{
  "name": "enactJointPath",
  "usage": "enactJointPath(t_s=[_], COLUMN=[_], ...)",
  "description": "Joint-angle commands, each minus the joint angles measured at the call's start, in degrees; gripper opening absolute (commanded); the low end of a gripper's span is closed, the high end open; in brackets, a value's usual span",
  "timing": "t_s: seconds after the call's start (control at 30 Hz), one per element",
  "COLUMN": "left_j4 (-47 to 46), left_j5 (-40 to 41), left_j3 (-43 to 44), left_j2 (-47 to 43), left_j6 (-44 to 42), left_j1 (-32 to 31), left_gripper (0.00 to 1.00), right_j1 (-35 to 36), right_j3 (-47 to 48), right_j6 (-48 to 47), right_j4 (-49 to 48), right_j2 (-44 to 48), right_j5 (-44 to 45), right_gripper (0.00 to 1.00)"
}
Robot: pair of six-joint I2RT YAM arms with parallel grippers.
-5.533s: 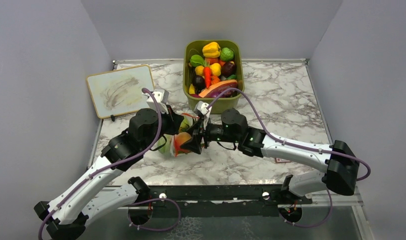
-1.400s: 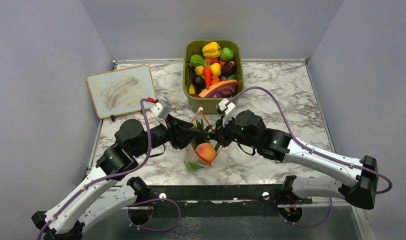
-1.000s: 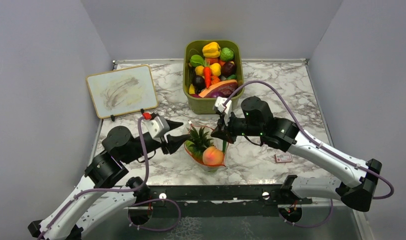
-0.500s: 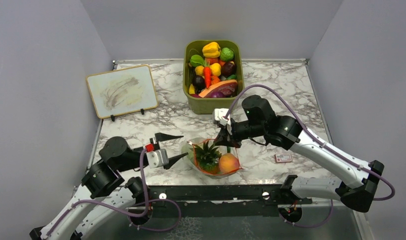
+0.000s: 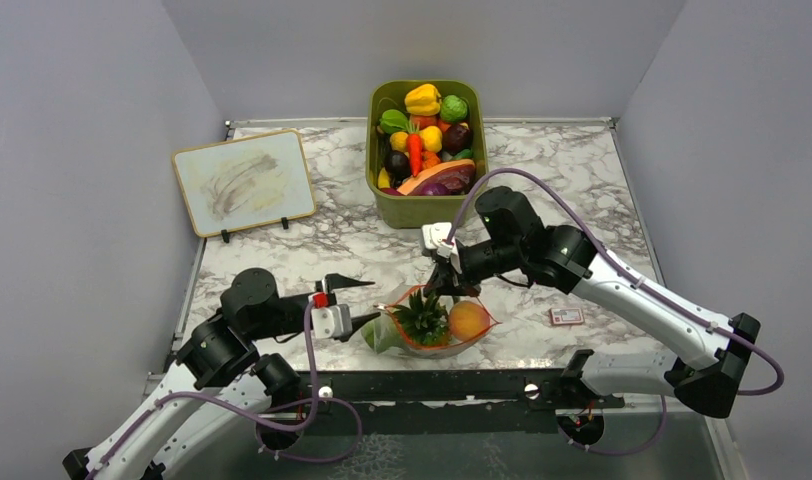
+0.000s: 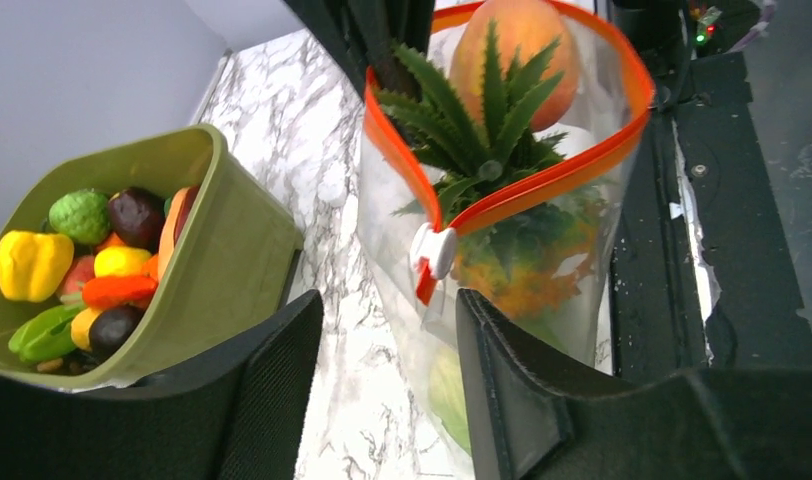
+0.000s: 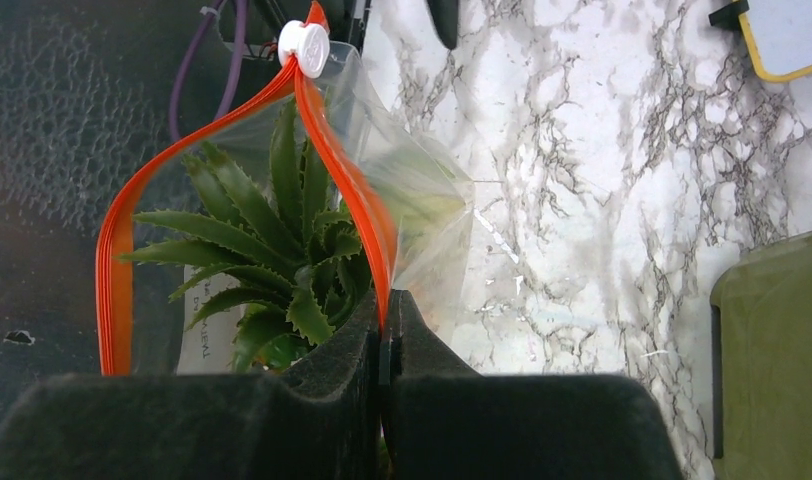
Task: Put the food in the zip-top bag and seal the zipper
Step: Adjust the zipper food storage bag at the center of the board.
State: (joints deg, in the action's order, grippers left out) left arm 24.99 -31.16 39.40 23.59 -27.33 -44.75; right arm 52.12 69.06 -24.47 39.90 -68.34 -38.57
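The clear zip-top bag stands near the table's front edge with its mouth gaping. Inside it is the food: an orange bumpy fruit with green leaves, a peach-coloured fruit and a light-green ball. My right gripper is shut on the orange-red zipper at the far side of the mouth. The zipper's white slider sits at the end nearest my left gripper. The left gripper is open just left of the bag, and in the left wrist view the bag's lower corner lies between its fingers, unheld.
An olive-green bin full of toy produce stands behind the bag. A small whiteboard rests at the back left. A small card lies right of the bag. The black front rail runs just below the bag.
The right gripper closed on the bag's zipper. The left gripper, open, has moved toward the front edge, up to the bag's slider end.
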Motion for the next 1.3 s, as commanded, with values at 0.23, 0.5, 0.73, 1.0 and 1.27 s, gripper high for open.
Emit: enactJointPath(t_s=[0.23, 0.5, 0.73, 1.0, 1.27], left_j4=[-2.2, -6.87, -9.31, -9.43, -9.32], left_j5=[-9.9, -1.13, 1.45, 2.06, 2.0], left_j3=[-0.59, -0.93, -2.37, -2.29, -1.93], left_j2=[-0.39, -2.06, -2.76, -2.39, -2.43], left_j6=[0.07, 4.91, 5.3, 5.38, 5.95], left_j1=[-0.16, -0.16, -0.14, -0.15, -0.16], left_gripper=[0.0, 0.0, 0.0, 0.0, 0.0], right_j1=[-0.22, -0.17, -0.17, -0.17, -0.18], right_j3=[1.98, 1.37, 0.0, -1.64, -7.27], right_j6=[2.37, 16.48, 20.54, 26.84, 29.09], right_j4=[-3.62, -8.29, -3.61, 2.34, 5.34], right_j2=[-2.99, 2.47, 7.95, 12.03, 13.5], right_j5=[0.68, 14.25, 19.94, 28.04, 28.89], right_gripper=[0.05, 0.52, 0.52, 0.57, 0.55])
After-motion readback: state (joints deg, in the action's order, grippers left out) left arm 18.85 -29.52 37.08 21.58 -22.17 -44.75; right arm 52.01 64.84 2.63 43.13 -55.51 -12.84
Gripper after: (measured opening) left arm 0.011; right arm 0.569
